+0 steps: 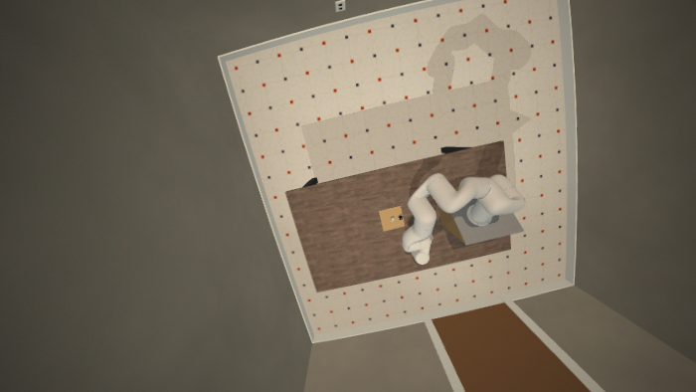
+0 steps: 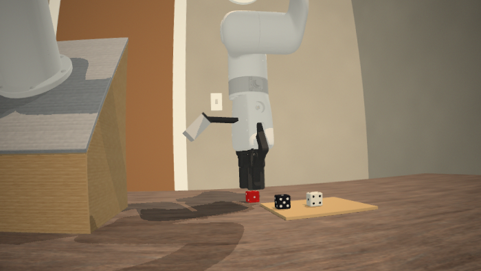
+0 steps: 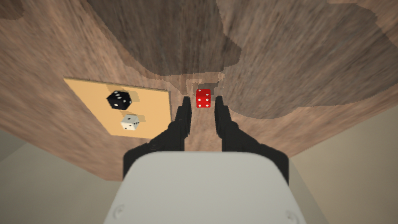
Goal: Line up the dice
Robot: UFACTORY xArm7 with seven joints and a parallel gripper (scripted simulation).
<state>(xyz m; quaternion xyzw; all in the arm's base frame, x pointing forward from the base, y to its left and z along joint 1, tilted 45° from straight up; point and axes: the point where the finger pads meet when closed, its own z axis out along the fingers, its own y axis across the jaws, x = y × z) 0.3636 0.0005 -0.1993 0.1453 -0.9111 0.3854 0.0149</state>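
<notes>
A red die (image 2: pixel 252 197) (image 3: pixel 203 98) lies on the table off the mat. My gripper (image 2: pixel 252 188) (image 3: pixel 202 104) is partly open and empty, pointing down just above the red die; in the wrist view the die shows between the fingertips. The tan mat (image 1: pixel 388 227) (image 2: pixel 354 206) (image 3: pixel 155 107) lies flat. On it are a black die (image 1: pixel 400 217) (image 2: pixel 282 201) (image 3: pixel 119 100), near its base-side edge, and a white die (image 1: pixel 392 219) (image 2: pixel 314 199) (image 3: pixel 129 122), nearer the middle. Red shows several pips in the wrist view; the top numbers are hard to read surely.
The robot's base stands on a grey-topped wooden block (image 1: pixel 492 231) (image 2: pixel 45 189) at the right in the top view. The brown table (image 1: pixel 338 239) (image 2: pixel 395 241) carries the block and the mat. The arm (image 1: pixel 424 219) hides the red die in the top view.
</notes>
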